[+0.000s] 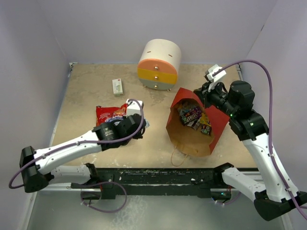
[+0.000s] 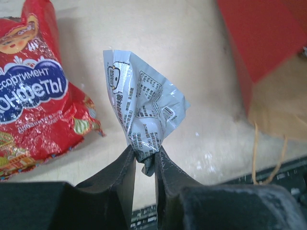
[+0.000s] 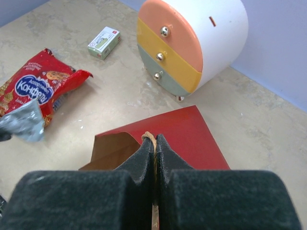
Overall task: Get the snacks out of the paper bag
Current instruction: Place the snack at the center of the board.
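The red paper bag [image 1: 220,125] stands open at centre right, kraft inside, with several candy wrappers [image 1: 194,118] in it. My right gripper [image 3: 154,141] is shut on the bag's twisted paper handle [image 3: 149,136] at its far rim [image 1: 204,98]. The red chip bag [image 1: 109,114] lies on the table to the left; it also shows in the left wrist view [image 2: 33,91] and the right wrist view [image 3: 38,88]. My left gripper [image 2: 144,155] is shut on a crumpled silver wrapper [image 2: 144,105], held just right of the chip bag [image 1: 133,109].
A round white-orange-yellow drawer unit [image 1: 159,64] stands at the back centre. A small white-green box [image 1: 117,86] lies left of it. The bag's other handle loop [image 1: 178,155] lies on the table near the front edge. Walls close in left, back and right.
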Tool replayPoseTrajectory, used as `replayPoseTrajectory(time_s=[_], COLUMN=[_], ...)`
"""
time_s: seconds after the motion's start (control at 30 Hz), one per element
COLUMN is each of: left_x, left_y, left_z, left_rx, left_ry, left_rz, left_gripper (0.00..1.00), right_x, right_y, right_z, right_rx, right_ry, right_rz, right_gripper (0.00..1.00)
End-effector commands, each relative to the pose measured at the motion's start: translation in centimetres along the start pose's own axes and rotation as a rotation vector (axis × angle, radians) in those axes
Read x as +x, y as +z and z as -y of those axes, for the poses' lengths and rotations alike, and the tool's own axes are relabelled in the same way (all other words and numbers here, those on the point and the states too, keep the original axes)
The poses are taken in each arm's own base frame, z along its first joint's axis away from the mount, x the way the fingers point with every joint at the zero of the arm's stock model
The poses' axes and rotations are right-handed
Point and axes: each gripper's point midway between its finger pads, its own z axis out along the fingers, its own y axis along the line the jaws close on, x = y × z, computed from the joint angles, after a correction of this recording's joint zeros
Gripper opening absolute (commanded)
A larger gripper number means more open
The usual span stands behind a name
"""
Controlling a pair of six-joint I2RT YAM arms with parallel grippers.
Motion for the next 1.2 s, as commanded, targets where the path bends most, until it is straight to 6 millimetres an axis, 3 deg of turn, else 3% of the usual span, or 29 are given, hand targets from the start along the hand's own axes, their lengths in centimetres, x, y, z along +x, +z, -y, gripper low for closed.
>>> replayPoseTrajectory(time_s=[0.0,0.27,0.43,0.7,0.83,0.97,1.17], left_x=[-2.9,-4.6,-4.8,-1.1,-0.7,-0.3,-1.0], left_y=[5.2,16.0,19.4,19.9,20.7,21.1,19.9], left_z=[1.7,0.8,-1.0,-4.0,-4.8,-5.3,-5.3], left_rx=[0.057,-0.045,-0.145,-0.223,-0.231,-0.246,-0.220], left_ry=[-0.092,-0.161,-0.071,-0.055,-0.038,-0.025,-0.027], left_rz=[0.028,0.002,-0.015,-0.111,-0.135,-0.161,-0.169], left_gripper=[0.23,0.22,0.22,0.27,0.32,0.43,0.57], right_x=[-2.2,-1.6,-1.8,-1.9,-1.9,-1.5,-2.6], right_y=[-1.2,-1.4,-2.0,-2.4,-2.4,-2.4,-1.4], right_z=[-1.0,-1.8,-1.4,-0.8,-1.0,-1.1,-0.6], right_rx=[-0.045,-0.075,-0.048,-0.009,-0.022,-0.025,-0.005], right_ry=[-0.015,-0.014,-0.024,-0.040,-0.030,-0.025,-0.029], right_rz=[0.059,0.047,0.060,0.066,0.066,0.055,0.101], right_gripper=[0.00,0.00,0.00,0.00,0.00,0.00,0.00])
